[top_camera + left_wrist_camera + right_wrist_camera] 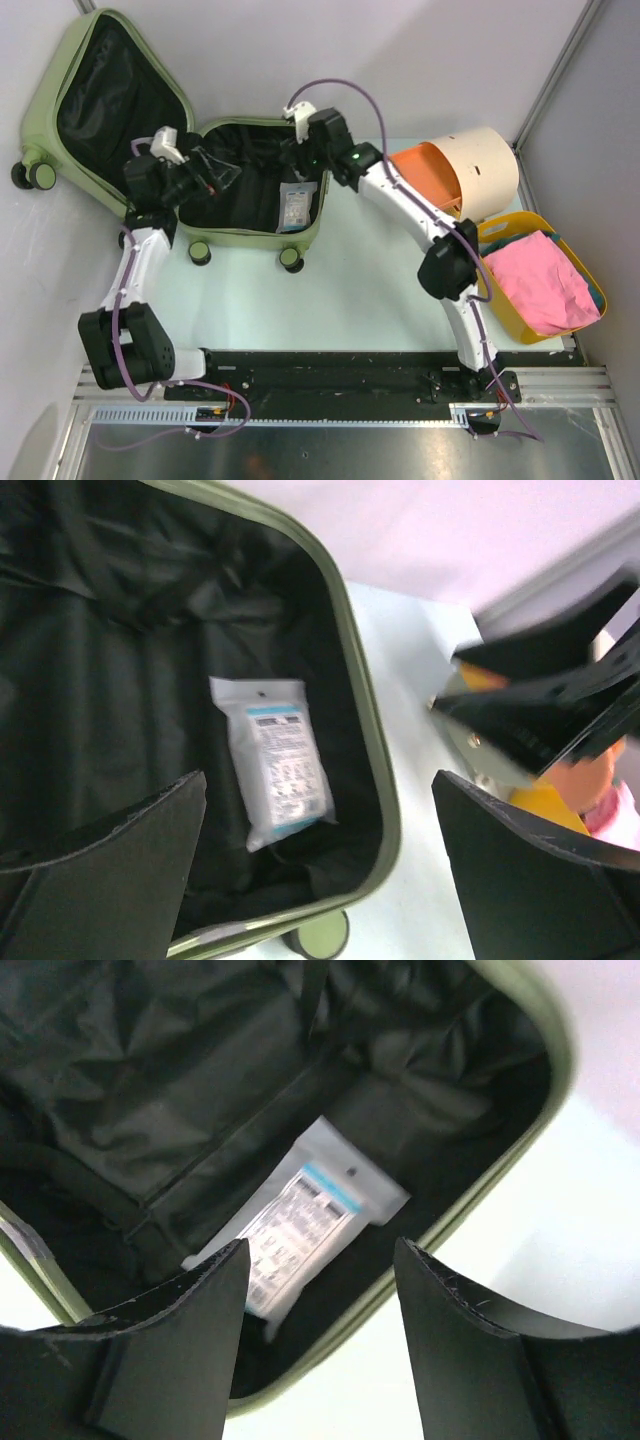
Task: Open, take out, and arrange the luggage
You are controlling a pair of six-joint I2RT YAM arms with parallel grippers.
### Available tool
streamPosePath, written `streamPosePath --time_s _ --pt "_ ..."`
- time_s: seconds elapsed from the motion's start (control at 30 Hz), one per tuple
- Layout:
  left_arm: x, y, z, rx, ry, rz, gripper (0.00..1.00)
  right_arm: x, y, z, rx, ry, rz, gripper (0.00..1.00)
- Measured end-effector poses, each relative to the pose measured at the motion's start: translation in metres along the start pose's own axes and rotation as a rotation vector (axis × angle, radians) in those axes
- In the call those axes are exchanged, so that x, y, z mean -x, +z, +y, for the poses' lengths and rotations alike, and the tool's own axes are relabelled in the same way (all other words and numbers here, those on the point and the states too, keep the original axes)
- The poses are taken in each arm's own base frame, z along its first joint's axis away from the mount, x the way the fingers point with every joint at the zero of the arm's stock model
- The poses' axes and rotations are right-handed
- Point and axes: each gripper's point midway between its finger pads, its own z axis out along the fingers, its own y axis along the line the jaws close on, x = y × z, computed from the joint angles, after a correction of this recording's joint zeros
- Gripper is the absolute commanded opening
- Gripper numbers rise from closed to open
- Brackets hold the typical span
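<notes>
The pale sage-green suitcase (310, 235) lies open, its lid (40, 90) leaning at the back left, and its black lining shows. A white printed packet (297, 207) lies in the right part of the base. It also shows in the left wrist view (275, 760) and the right wrist view (310, 1210). My left gripper (203, 180) is open and empty over the base's left side; its fingers (130, 850) frame the packet. My right gripper (300, 158) is open and empty above the packet, near the green rim (470, 1195).
A cream drum (485, 160) with an orange inside lies on its side at the right. A yellow basket (500, 300) holding pink cloth (540, 280) stands beside it. The suitcase wheels (290, 258) face the near side. Walls close in on the left and back.
</notes>
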Motion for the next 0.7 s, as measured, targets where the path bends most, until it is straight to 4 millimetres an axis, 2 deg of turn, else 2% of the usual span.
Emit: streamPosePath --time_s 0.17,0.3,0.57,0.63,0.7 --pt "0.021 -0.028 0.023 0.093 -0.021 -0.093 1.00 -0.058 0.031 0.037 -0.014 0.091 0.150 0.61" --pt "0.014 -0.034 0.026 0.110 -0.035 -0.096 1.00 -0.095 0.044 0.062 -0.007 0.129 0.232 0.59" --pt "0.001 -0.045 0.022 0.112 -0.035 -0.097 1.00 -0.137 0.077 0.063 -0.069 0.159 0.277 0.59" --pt "0.000 -0.046 0.021 0.114 -0.034 -0.100 1.00 -0.147 0.085 0.062 -0.084 0.160 0.284 0.57" --pt "0.000 -0.047 0.021 0.114 -0.032 -0.102 1.00 -0.160 0.093 0.062 -0.093 0.162 0.297 0.51"
